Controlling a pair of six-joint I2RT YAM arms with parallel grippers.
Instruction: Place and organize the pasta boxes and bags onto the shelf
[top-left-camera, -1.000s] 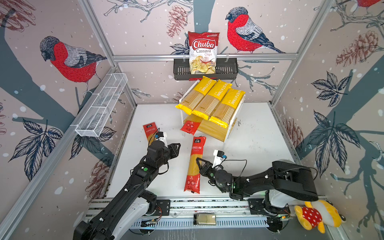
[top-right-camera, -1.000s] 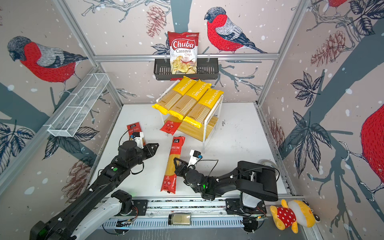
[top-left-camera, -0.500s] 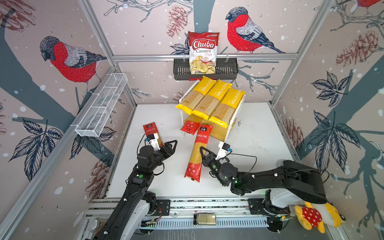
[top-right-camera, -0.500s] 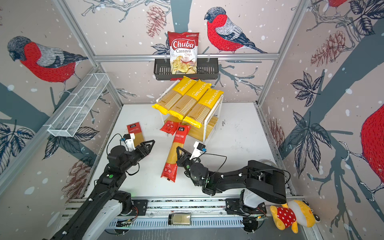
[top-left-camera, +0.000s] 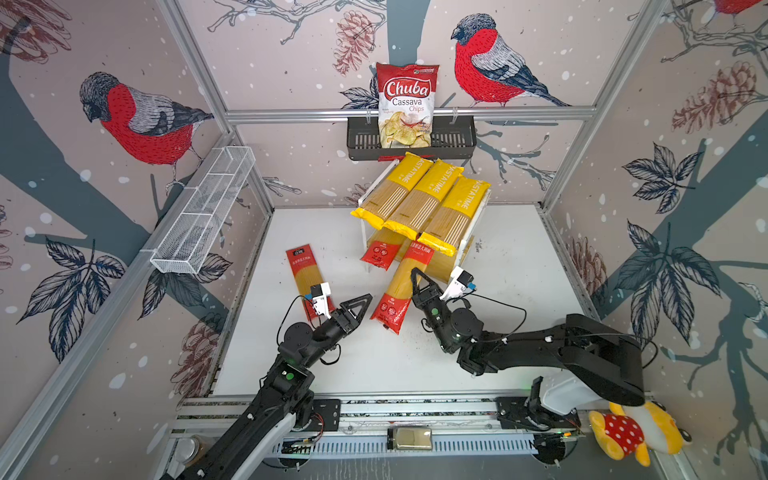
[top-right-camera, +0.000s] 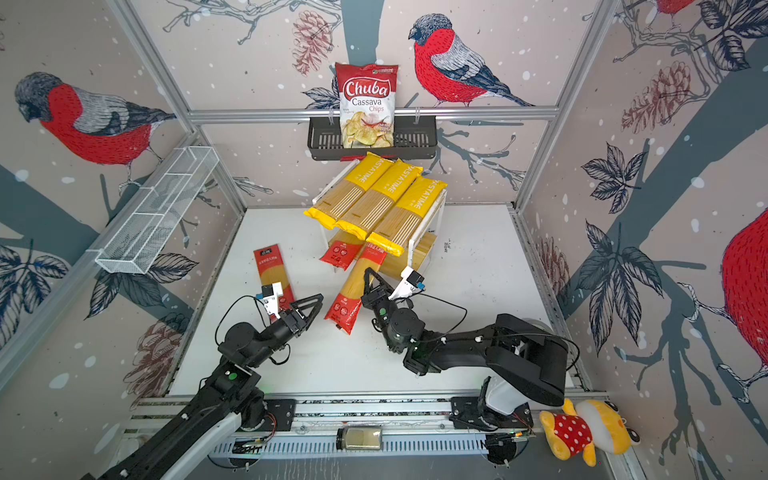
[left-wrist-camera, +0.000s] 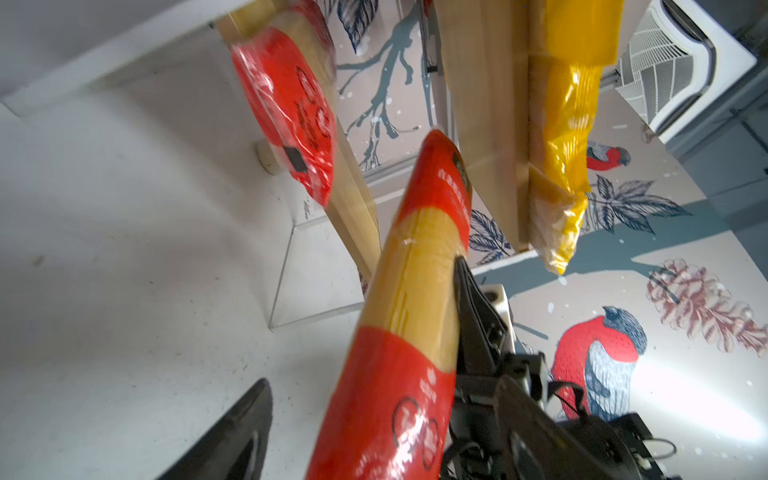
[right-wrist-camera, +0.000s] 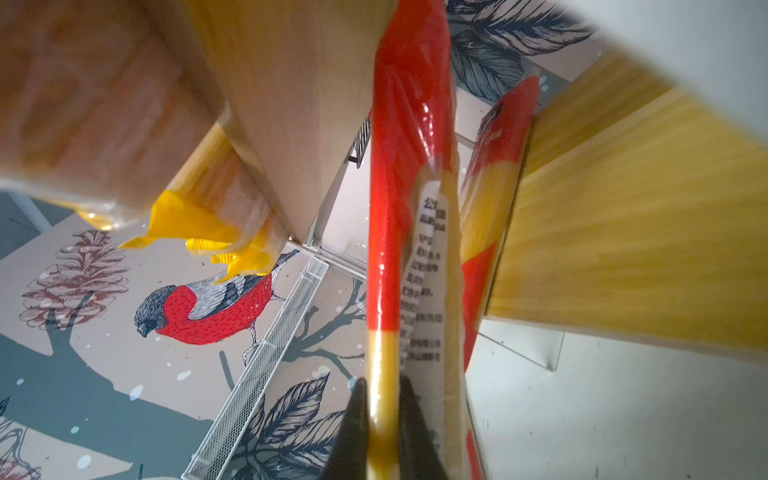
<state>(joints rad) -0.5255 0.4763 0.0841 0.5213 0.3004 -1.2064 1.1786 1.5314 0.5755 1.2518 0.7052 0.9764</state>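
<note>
Red spaghetti pack (top-left-camera: 401, 286) in right end effector (top-left-camera: 414, 275), tip at shelf (top-left-camera: 466, 249).

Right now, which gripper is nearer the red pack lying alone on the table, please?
Left. The left gripper is open beside the lone red pack; the right gripper, farther off, grips a second red pack.

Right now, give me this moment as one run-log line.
left claw: open, empty | right claw: shut on red pack, far end at shelf lower tier | loose red pack: flat on table
</note>
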